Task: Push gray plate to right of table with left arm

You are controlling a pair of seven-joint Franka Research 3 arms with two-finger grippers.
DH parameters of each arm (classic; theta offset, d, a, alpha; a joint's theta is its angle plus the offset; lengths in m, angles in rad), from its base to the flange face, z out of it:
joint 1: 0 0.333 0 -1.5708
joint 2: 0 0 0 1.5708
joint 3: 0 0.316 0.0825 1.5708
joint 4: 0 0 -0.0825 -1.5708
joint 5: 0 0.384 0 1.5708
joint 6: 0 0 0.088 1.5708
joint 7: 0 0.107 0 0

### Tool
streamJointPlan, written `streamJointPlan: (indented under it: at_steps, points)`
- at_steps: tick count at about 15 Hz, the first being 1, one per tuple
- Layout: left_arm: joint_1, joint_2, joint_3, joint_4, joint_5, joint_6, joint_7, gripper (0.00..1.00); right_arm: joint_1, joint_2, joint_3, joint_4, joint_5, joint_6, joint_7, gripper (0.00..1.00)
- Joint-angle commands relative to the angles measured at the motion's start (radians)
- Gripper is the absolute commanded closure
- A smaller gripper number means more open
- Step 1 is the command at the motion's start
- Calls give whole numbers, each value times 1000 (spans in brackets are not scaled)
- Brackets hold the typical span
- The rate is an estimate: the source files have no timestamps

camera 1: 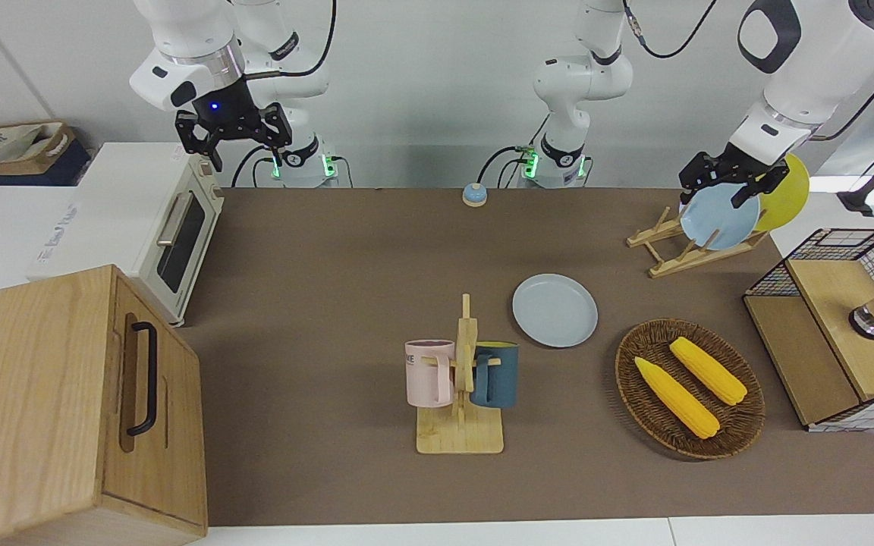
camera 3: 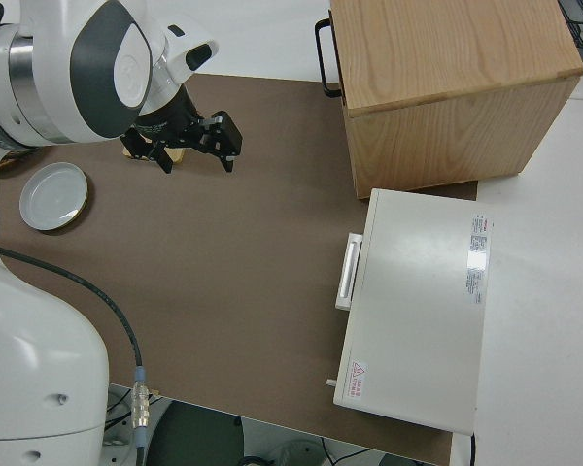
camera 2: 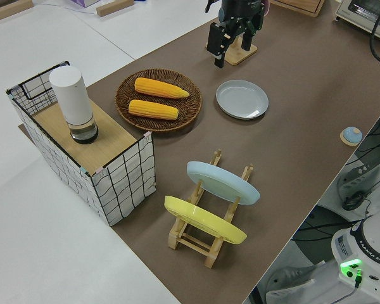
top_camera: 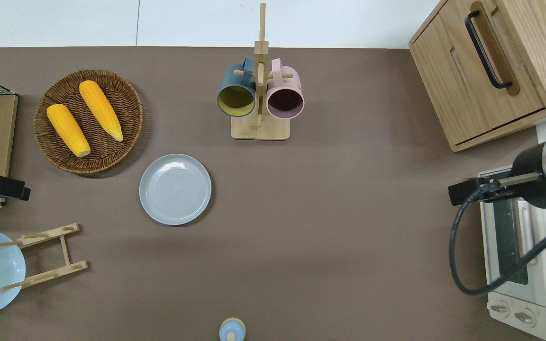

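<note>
The gray plate (camera 1: 554, 309) (top_camera: 175, 189) (camera 2: 242, 99) (camera 3: 53, 195) lies flat on the brown table (top_camera: 330, 213), beside the corn basket and slightly nearer to the robots than the mug stand. My left gripper (camera 1: 714, 189) (top_camera: 3, 187) (camera 2: 231, 50) hangs open and empty in the air at the left arm's end of the table. It is over the gap between the wire crate and the plate rack, well apart from the gray plate. My right gripper (camera 1: 234, 140) (camera 3: 194, 155) is parked, open and empty.
A wicker basket (top_camera: 135, 118) holds two corn cobs. A wooden stand (top_camera: 259, 128) carries a teal and a pink mug. A rack (camera 1: 680, 254) holds a bluer plate and a yellow plate. There are also a wire crate (camera 1: 824, 250), a toaster oven (camera 1: 179, 235), a wooden cabinet (camera 1: 65, 394) and a small bell (camera 1: 474, 195).
</note>
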Motion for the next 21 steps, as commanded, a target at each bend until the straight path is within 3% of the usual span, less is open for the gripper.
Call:
streamJointPlan:
  at_steps: [1, 15, 21]
  points:
    - [4, -3, 4, -6, 33, 1, 0, 0, -20, -6, 15, 4, 10, -12, 0, 17]
    - [1, 0, -18, -18, 43, -13, -125, 0, -20, -6, 13, 4, 10, -12, 1, 17]
    - [-22, -5, -30, -142, -23, 80, -182, 0, -20, -6, 15, 4, 10, -12, 0, 17]
